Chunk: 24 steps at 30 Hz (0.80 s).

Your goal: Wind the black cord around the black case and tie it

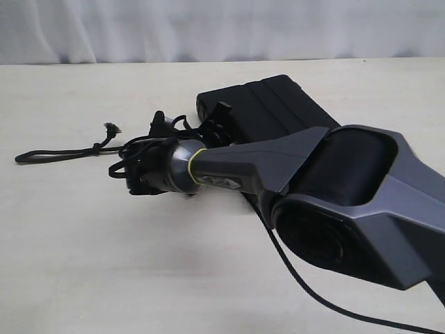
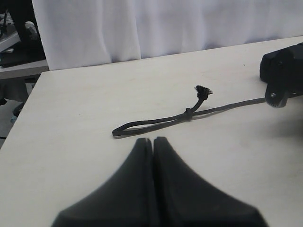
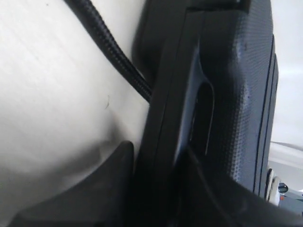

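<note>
The black cord (image 1: 62, 153) lies on the pale table, left of the black case (image 1: 271, 104). Its narrow loop (image 2: 124, 128), small knot (image 2: 188, 113) and frayed tip (image 2: 203, 91) show in the left wrist view. From the knot it runs on toward the case. In the right wrist view the cord (image 3: 113, 52) passes under the edge of the case (image 3: 236, 71). My right gripper (image 3: 156, 149) is shut on that edge. One finger (image 3: 120, 165) presses the outer wall and the other sits at the handle cutout. My left gripper (image 2: 153, 140) hovers well short of the loop, shut and empty.
My right arm (image 1: 327, 181) crosses the near right of the table and hides part of the case. Its glossy cable (image 1: 306, 285) trails to the front edge. A white curtain (image 1: 222, 28) hangs behind the table, and a shelf (image 2: 19, 52) stands beyond the table's corner.
</note>
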Each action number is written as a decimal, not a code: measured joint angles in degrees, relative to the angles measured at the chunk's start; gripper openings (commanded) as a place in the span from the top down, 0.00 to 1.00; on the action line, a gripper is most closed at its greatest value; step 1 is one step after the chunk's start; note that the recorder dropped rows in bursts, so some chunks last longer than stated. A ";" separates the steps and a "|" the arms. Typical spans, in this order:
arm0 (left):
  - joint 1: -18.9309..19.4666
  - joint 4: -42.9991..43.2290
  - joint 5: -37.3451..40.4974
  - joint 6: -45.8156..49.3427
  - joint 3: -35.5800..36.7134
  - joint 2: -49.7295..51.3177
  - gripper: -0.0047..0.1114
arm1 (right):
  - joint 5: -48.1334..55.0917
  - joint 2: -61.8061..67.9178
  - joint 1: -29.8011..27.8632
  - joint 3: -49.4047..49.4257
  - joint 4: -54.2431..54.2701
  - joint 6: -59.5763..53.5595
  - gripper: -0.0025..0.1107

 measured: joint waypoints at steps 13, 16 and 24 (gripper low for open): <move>0.00 0.00 0.00 0.00 0.00 0.00 0.96 | -0.11 -6.51 -0.54 0.19 6.86 -1.28 0.94; 0.00 0.00 0.00 0.00 0.00 0.00 0.96 | 0.05 -9.76 -0.54 0.19 8.19 -1.80 0.94; 0.00 0.00 0.00 0.00 0.00 0.00 0.96 | -1.59 -17.85 -3.85 0.19 16.04 -5.09 0.94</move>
